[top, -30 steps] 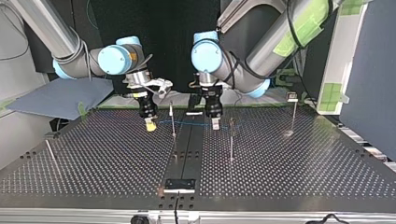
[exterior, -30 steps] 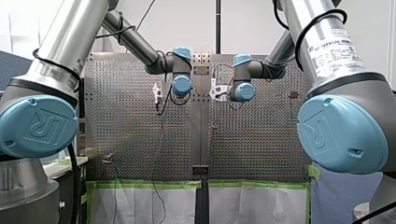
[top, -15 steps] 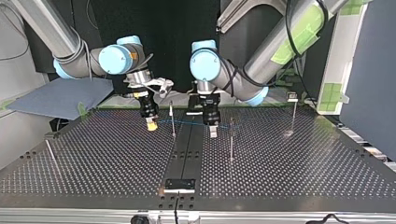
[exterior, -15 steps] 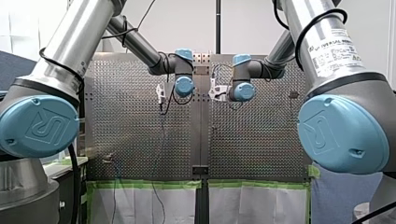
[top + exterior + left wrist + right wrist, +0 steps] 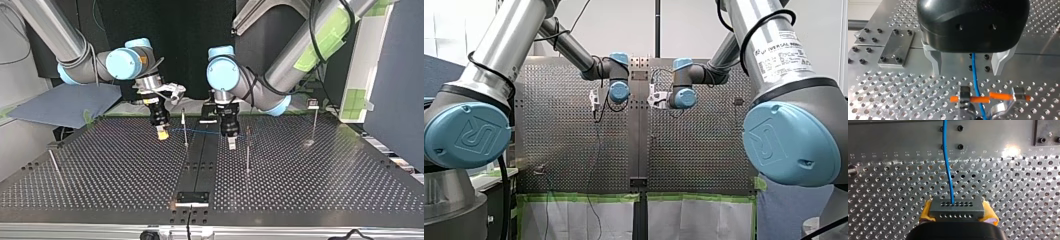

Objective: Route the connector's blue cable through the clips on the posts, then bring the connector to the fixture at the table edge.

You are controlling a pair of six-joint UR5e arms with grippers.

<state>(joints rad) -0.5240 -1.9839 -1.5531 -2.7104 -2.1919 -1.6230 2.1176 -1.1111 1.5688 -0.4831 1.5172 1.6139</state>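
Two arms hung low over the perforated table (image 5: 125, 170), mid-routing. The right end effector (image 5: 958, 216) clamped the grey connector (image 5: 956, 206) between yellow pads, the blue cable (image 5: 948, 165) running ahead of it. The left end effector (image 5: 967, 72), spread wide, pointed straight down astride the cable, just short of a post's clip (image 5: 965, 96). Closing on the cable and seating it in that clip looked the likely next move.

My right gripper (image 5: 956, 217) has yellow pads (image 5: 925, 212); the connector (image 5: 956, 206) is grey, dotted with holes; the cable (image 5: 948, 170) blue; the table (image 5: 885, 195) silver, perforated.
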